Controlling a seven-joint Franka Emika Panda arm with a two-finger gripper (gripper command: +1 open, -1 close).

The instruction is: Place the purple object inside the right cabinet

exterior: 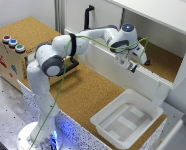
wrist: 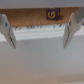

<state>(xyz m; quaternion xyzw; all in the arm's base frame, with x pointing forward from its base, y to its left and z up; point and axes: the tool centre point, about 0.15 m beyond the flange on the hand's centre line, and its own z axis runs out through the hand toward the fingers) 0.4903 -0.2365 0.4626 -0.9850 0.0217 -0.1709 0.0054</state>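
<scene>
Claw (exterior: pixel 129 65) is at the front lip of the right cabinet (exterior: pixel 165 62), wrist tilted toward the opening, arm stretched across from its base. In the wrist view the claw (wrist: pixel 39 31) stands wide apart, both fingers (wrist: pixel 6 31) bare, with nothing gripped between them. Beyond the fingertips: a white ledge, most likely the cabinet's front wall, then a strip of brown cork floor. On that cork, straight ahead of the claw and a little toward one finger, sits a small purple patch (wrist: pixel 50 14), squarish in this blurred view, with a pale mark on it. Judgement: this is probably the purple object, lying inside the cabinet on the cork, well apart from the fingers and not touched by them. It is too small and blurred to give a long axis; it reads as compact, so approach angle should matter little. In the exterior view the object can just be made out, small and purple on the cork floor beside the claw. Only one arm, so nearness is not in question. If the patch is the object, the placing looks done and the next move calls only for a clean pull-back clear of the lip; the risk is catching the ledge.
</scene>
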